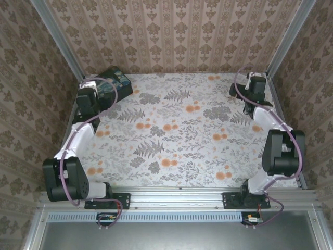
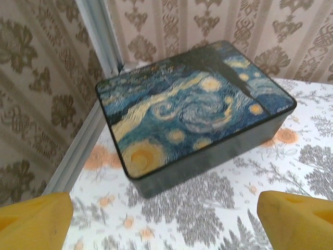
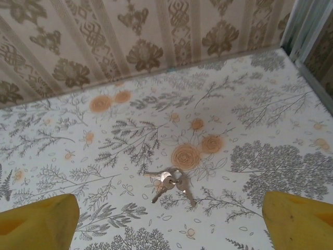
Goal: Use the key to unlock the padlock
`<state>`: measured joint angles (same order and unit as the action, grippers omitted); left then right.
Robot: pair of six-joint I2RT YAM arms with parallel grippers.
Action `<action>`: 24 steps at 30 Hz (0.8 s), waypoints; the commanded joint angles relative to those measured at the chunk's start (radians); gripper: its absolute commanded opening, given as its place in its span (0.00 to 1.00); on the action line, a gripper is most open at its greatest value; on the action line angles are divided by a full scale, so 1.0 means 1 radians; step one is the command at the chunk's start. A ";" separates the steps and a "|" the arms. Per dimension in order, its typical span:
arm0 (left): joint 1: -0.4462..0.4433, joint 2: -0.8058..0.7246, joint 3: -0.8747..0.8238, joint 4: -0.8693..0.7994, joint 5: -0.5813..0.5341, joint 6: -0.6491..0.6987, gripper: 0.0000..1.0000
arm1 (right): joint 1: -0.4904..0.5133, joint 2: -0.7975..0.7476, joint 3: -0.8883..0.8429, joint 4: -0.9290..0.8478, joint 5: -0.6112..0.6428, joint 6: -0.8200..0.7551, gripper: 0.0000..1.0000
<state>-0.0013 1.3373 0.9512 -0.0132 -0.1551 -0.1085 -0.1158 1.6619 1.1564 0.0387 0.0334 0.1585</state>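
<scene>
At the far left corner of the table (image 1: 171, 130), which is covered by a white cloth printed with grey ferns and orange flowers, sits a shallow dark rectangular box (image 2: 192, 112) with rounded corners. Its closed lid is printed with a blue-and-yellow swirling night sky. The box stands skewed to the table's edges, close to the grey metal corner post (image 2: 101, 31). The left gripper (image 2: 164, 221) hovers on the near side of the box, its yellow fingers (image 2: 34, 221) spread wide and holding nothing. Brown patterned wallpaper (image 1: 171, 36) lines the walls around the table. Toward the far right corner, the right gripper (image 3: 166, 221) hangs above the cloth, also released, its yellow fingertips (image 3: 299, 219) far apart with nothing between them. A small bunch of silver metal keys (image 3: 169, 183) on a ring lies flat on the cloth just ahead of that gripper. It is near the table's far edge, beside an orange flower, and touches neither finger.
</scene>
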 commanded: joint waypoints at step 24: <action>-0.220 -0.095 0.123 -0.474 -0.048 -0.122 1.00 | 0.025 0.576 0.613 -0.565 0.067 0.219 0.51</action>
<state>-0.2165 1.2778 1.0416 -0.4675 -0.1913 -0.2359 -0.1005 2.2047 1.7142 -0.4721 0.0204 0.3637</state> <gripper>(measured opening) 0.997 0.513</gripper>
